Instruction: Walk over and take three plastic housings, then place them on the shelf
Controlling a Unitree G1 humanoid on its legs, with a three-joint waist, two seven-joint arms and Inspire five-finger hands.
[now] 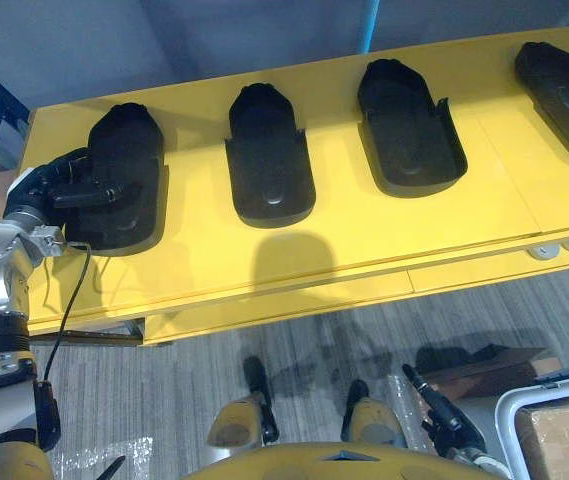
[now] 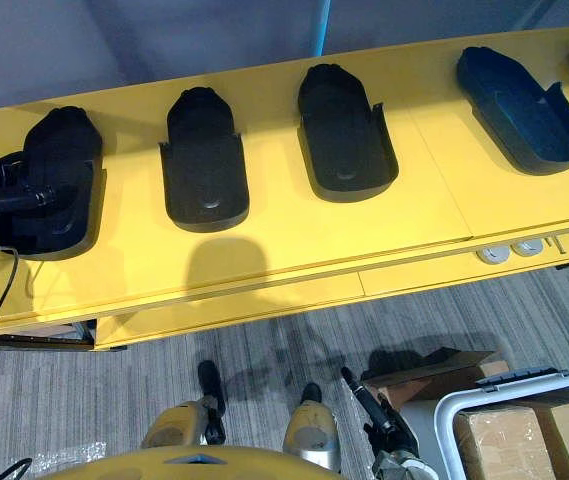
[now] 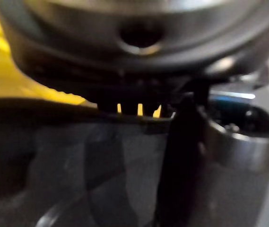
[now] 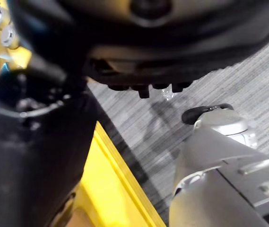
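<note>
- Five black plastic housings are seen in a row on a yellow worktop point(image 1: 344, 230), each apart from the next.
- The left hand point(image 1: 76, 185) is set on the leftmost housing point(image 1: 129, 150), at its outer side wall.
- In the left wrist view, the hand is being opened beside that wall; the wall is not pinched.
- The second housing point(image 1: 267, 160), third housing point(image 1: 409, 125) and fourth housing point(image 1: 564, 95) are untouched.
- The right hand point(image 1: 444, 415) is hung low over the grey carpet point(image 1: 214, 340), fingers relaxed, nothing held.
- Cardboard boxes point(image 2: 524, 430) are noted in a white-framed bin point(image 2: 454, 410) beside it.
</note>
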